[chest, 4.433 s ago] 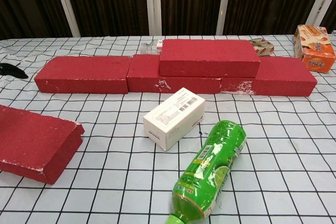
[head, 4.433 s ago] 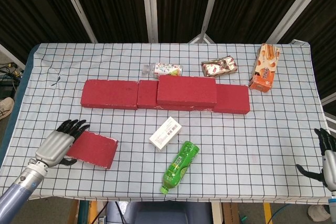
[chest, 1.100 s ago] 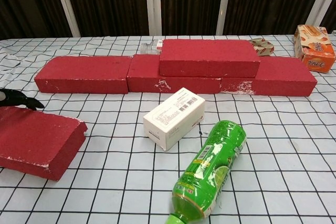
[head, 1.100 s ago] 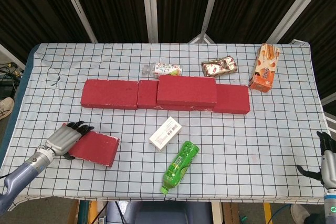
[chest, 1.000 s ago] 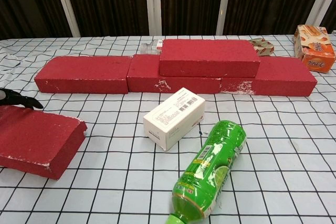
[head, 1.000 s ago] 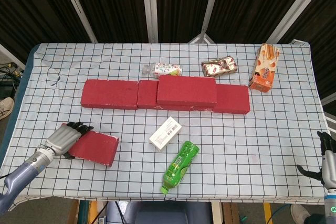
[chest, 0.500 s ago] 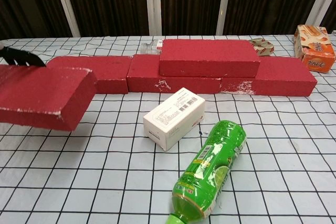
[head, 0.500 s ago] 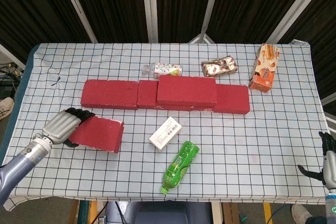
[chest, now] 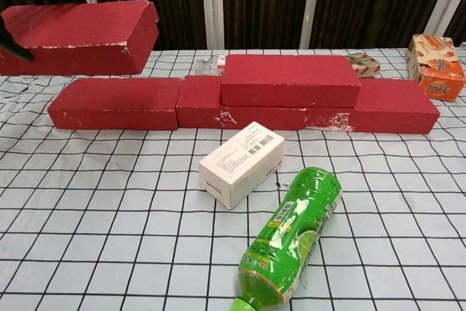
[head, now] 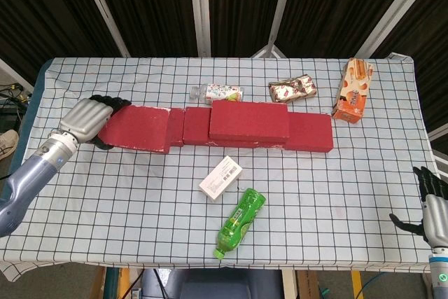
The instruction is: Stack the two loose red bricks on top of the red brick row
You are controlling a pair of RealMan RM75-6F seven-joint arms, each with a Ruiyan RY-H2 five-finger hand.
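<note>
My left hand [head: 87,119] grips one loose red brick [head: 136,128] by its left end. In the chest view this held brick [chest: 80,38] hangs level in the air above the left brick of the row [chest: 116,102], apart from it. A second red brick [head: 248,120] lies stacked on the row [head: 309,133], over its middle and right part. From the chest camera the left hand's dark thumb shows in front of the brick's left end, with dark fingers and a bit of the pale hand above it. My right hand [head: 430,209] hangs off the table's right front corner, empty, fingers apart.
A white box [head: 220,176] and a green bottle [head: 239,222] lie in front of the row. Behind the row are a small bottle [head: 218,93], a snack wrapper [head: 292,89] and an orange carton [head: 352,90] at the far right.
My left hand has lifted the loose brick off the cloth at the front left and carried it up and back, over the left end of the row. The right hand barely moved.
</note>
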